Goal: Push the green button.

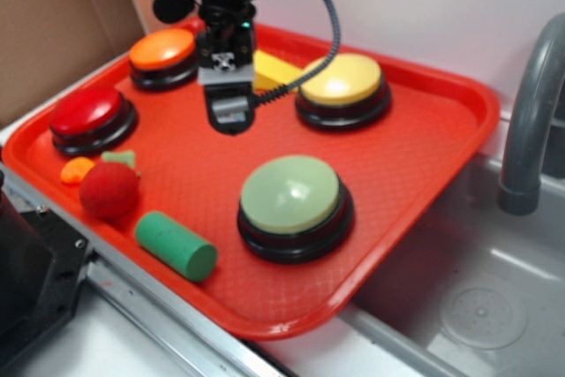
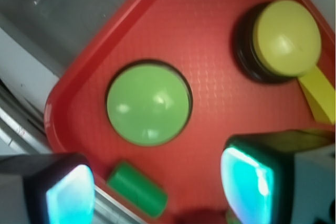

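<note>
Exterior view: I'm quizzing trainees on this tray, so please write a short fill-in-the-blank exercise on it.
1. The green button sits on a ___ ring.
2. The green cylinder lies beside a red ___.
3. All four buttons rest on a red ___.
4. The claw hangs above the tray, touching ___ of the buttons.

Missing words: black; ball; tray; none

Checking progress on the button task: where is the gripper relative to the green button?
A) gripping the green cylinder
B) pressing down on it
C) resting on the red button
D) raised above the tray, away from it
D: the gripper hangs over bare tray, clear of the green button.
</note>
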Motion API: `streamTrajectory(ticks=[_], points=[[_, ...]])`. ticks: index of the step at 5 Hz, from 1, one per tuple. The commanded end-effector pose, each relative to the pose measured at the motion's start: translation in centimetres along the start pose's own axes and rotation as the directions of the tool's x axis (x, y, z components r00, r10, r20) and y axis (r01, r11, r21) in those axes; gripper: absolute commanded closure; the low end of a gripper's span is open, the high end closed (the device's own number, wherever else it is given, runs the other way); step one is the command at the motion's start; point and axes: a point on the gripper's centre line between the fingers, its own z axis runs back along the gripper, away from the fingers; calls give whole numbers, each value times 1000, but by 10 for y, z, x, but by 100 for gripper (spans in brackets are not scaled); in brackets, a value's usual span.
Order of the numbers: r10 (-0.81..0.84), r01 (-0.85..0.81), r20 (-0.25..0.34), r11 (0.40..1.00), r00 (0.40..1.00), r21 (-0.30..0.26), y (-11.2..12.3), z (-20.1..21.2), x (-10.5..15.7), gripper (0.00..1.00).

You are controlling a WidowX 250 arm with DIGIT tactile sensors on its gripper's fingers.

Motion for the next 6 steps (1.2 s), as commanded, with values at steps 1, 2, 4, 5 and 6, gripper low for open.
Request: streamTrajectory(ticks=[1,2,4,5,6], points=[[109,-110,81,994,991,1,-3,33,-28,0],[180,-181,75,984,981,0,-3,37,-38,0],[378,-380,59,925,924,18,1,51,-49,0],[498,-499,24,867,867,11,2,54,-50,0],[547,-548,29,837,836,2,0,57,-49,0]])
